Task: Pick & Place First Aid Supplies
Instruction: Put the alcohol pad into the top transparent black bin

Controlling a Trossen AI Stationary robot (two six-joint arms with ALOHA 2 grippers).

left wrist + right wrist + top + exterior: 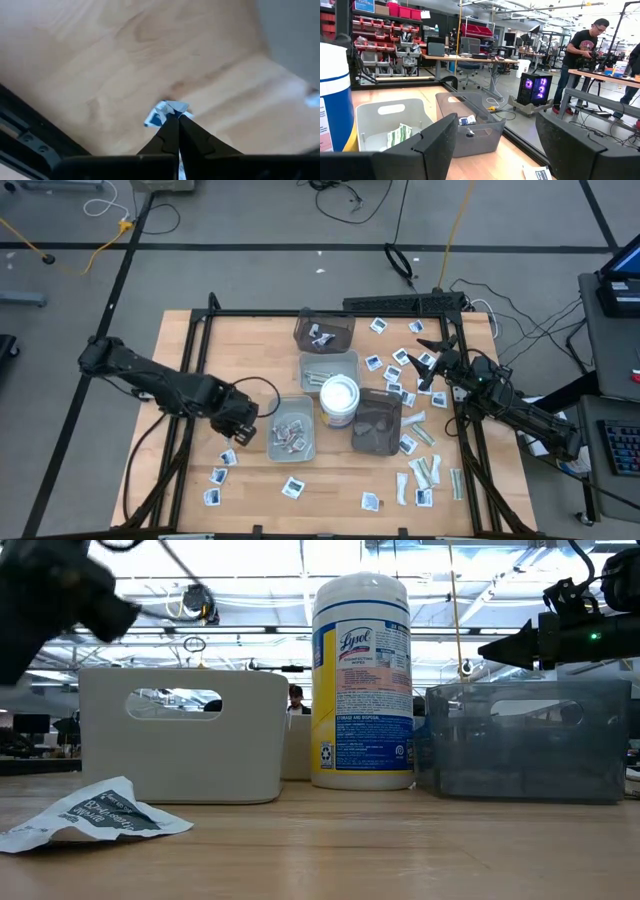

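Note:
The first aid supplies are small white-and-blue square packets and pale green strips. They lie scattered on the wooden table, such as the packets point(218, 475) at the near left and the strips point(425, 472) at the near right. My left gripper point(246, 430) hangs beside the near grey tray point(293, 438), pointing down, shut on one white-and-blue packet point(164, 111). My right gripper point(428, 366) waits open and level over the table's far right point(507, 145). A crumpled packet point(90, 815) lies flat on the wood in the low view. My left gripper pinches the white-and-blue packet by one edge point(172, 113) between its two fingertips point(169, 131), coming from above and pointing down. The rest of the packet sticks out crumpled past the tips. It looks clear of the wood below.
A white wipes tub point(339, 400) stands mid-table between two grey trays point(328, 370) and two dark translucent trays point(377, 423) point(323, 330); some hold packets. Black frame rails point(190, 370) run along the table's sides. A person point(582, 55) stands in the room beyond.

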